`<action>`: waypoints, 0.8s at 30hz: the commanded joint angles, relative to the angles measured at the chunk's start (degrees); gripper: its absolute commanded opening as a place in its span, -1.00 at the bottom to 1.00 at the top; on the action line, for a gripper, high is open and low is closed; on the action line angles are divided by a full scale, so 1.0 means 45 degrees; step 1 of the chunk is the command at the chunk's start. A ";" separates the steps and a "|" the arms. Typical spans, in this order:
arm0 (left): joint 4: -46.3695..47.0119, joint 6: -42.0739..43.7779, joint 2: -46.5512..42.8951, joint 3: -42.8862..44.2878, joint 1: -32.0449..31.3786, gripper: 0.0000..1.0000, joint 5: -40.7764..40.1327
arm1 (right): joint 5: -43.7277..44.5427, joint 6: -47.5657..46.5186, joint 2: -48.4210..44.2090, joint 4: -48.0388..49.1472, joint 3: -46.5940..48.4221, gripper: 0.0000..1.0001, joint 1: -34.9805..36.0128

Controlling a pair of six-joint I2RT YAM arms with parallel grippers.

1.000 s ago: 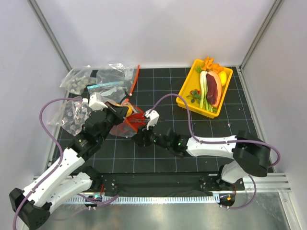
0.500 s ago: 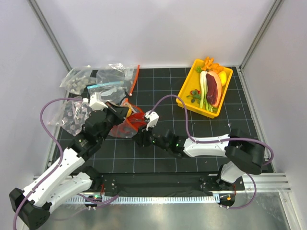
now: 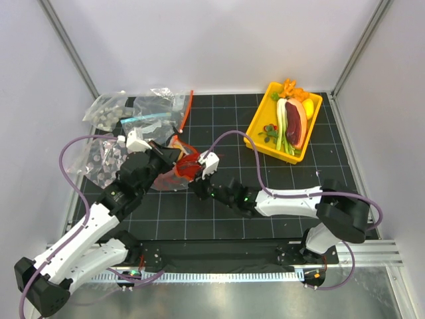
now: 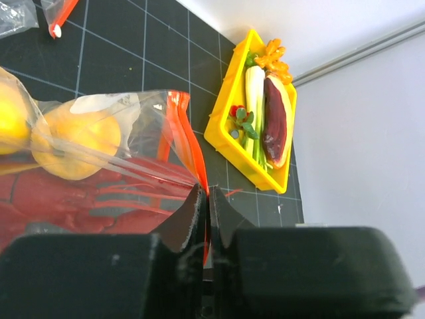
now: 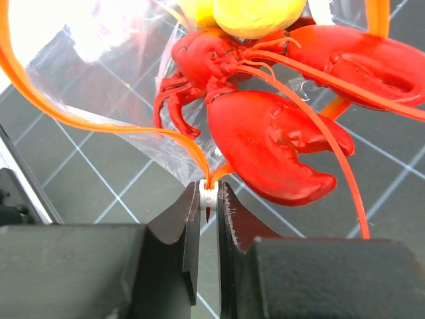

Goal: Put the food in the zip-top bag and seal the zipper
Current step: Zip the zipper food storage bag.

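Observation:
The zip-top bag lies crumpled between my two grippers with the food inside. The red lobster fills the right wrist view, with a yellow fruit piece above it. In the left wrist view two yellow pieces sit above the lobster. My left gripper is shut on the red-orange zipper at one end of the mouth. My right gripper is shut on the small white slider where the zipper strips meet. From above, the left gripper and right gripper flank the lobster.
A yellow tray at the back right holds a dark red slab, a white-green leek and small pieces. Bags of grey discs and a blue-strip bag lie at the back left. A red zipper strip edges a clear bag there.
My right gripper has closed onto the zipper's white slider and shifted slightly up-left toward the bag. The left gripper stayed shut on the strip and remained in about the same place.

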 commanded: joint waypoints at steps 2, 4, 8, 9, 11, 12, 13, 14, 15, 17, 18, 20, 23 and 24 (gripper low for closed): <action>0.0789 0.0103 0.0183 0.0208 0.0024 -0.76 -0.0349 | 0.0538 -0.0982 -0.2128 0.0013 -0.0039 -0.98 -0.0068; 0.0730 0.0260 0.0358 0.0266 0.0024 -0.63 -0.0524 | 0.0382 -0.1334 -0.2873 -0.0610 -0.0120 -0.98 -0.0068; 0.0594 0.0455 0.0496 0.0364 0.0063 -0.42 -0.0993 | -0.0573 -0.2251 -0.3910 -0.3147 0.0873 -0.98 -0.0359; 0.0555 0.0513 0.0535 0.0384 0.0043 -0.22 -0.1033 | -0.1407 -0.2562 -0.4047 -0.4177 0.1089 -0.98 -0.0477; 0.0476 0.0611 0.0458 0.0423 0.0063 0.06 -0.1130 | -0.2115 -0.2799 -0.4107 -0.5198 0.1789 -0.98 -0.0633; 0.0437 0.0670 0.0419 0.0442 0.0063 0.24 -0.1189 | -0.2583 -0.2896 -0.4088 -0.6131 0.1988 -0.98 -0.0712; 0.0437 0.0864 0.0418 0.0462 0.0063 0.32 -0.1209 | -0.2742 -0.3110 -0.4068 -0.6546 0.2202 -0.98 -0.0732; 0.0418 0.1001 0.0322 0.0481 0.0043 0.38 -0.1228 | -0.2860 -0.3190 -0.4010 -0.6956 0.2669 -0.98 -0.0732; 0.0359 0.1099 0.0321 0.0559 0.0043 0.45 -0.1228 | -0.3112 -0.3287 -0.3913 -0.7618 0.2847 -0.98 -0.0732; 0.0300 0.1430 0.0262 0.0598 0.0043 0.53 -0.1170 | -0.3521 -0.3521 -0.3834 -0.8189 0.3237 -0.98 -0.0732; 0.0281 0.1529 0.0262 0.0676 0.0043 0.57 -0.1112 | -0.3564 -0.3580 -0.3814 -0.8539 0.3298 -0.98 -0.0732; 0.0281 0.2053 0.0281 0.0793 0.0062 0.65 -0.0547 | -0.3642 -0.3640 -0.3911 -0.8756 0.3434 -0.98 -0.0732; 0.0106 0.2583 0.0496 0.1125 0.0043 0.74 0.0585 | -0.3331 -0.3582 -0.4282 -0.8933 0.3339 -0.98 -0.0732; 0.0028 0.2894 0.0535 0.1281 0.0004 0.74 0.0917 | -0.3330 -0.3562 -0.4418 -0.8933 0.3299 -0.98 -0.0732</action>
